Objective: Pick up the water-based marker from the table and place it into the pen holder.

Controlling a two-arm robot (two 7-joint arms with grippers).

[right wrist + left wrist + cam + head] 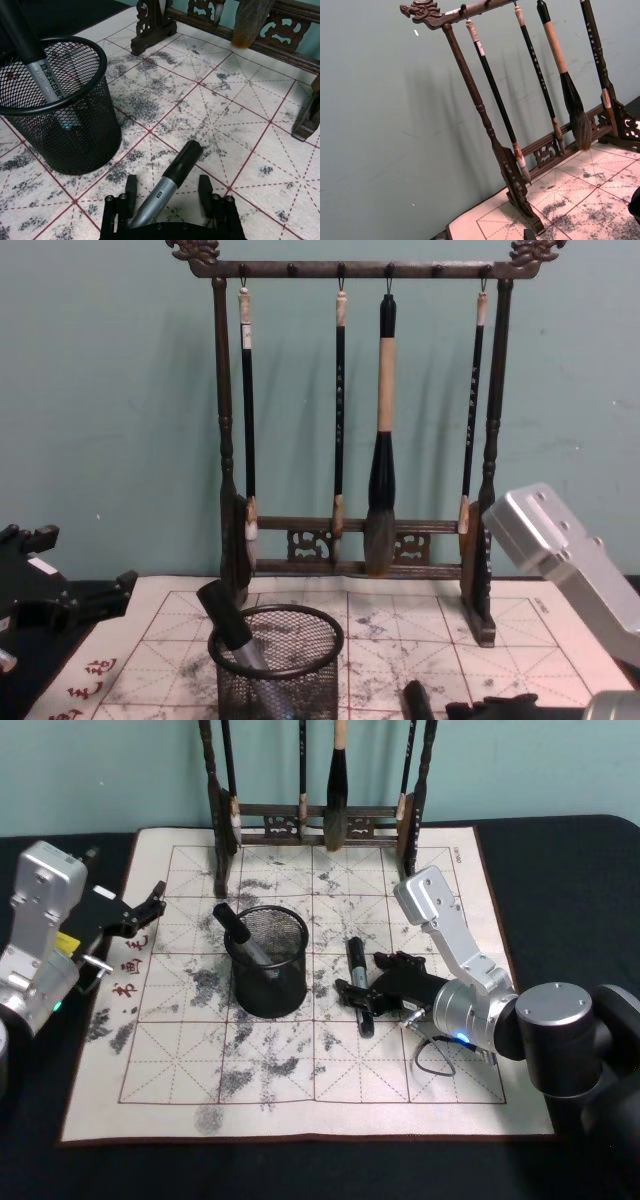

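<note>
Where the right gripper (366, 994) comes in low from the right side of the mat, the water-based marker (356, 970), a grey barrel with printed characters and a black cap, lies flat on the table. The gripper's two black fingers (131, 186) stand wide apart, one on each side of the barrel, and neither visibly touches it. The capped end points towards the far side.

Just left of the marker stands the black round wire-mesh pen holder (268, 982), upright. A second grey-and-black marker (238, 928) already leans inside it against the far-left rim. Only bare squares of the ink-stained white mat with a red grid (400, 1080) lie between marker and holder.

At the far edge of the mat the tall dark wooden brush rack (300, 822) holds hanging brushes, well apart from both. A thin black cable loop (434, 1061) lies on the mat by the right arm. The left gripper (152, 904) hovers over the mat's left edge, away from the holder. A black table covering (560, 870) borders the mat on every side but the far one.
</note>
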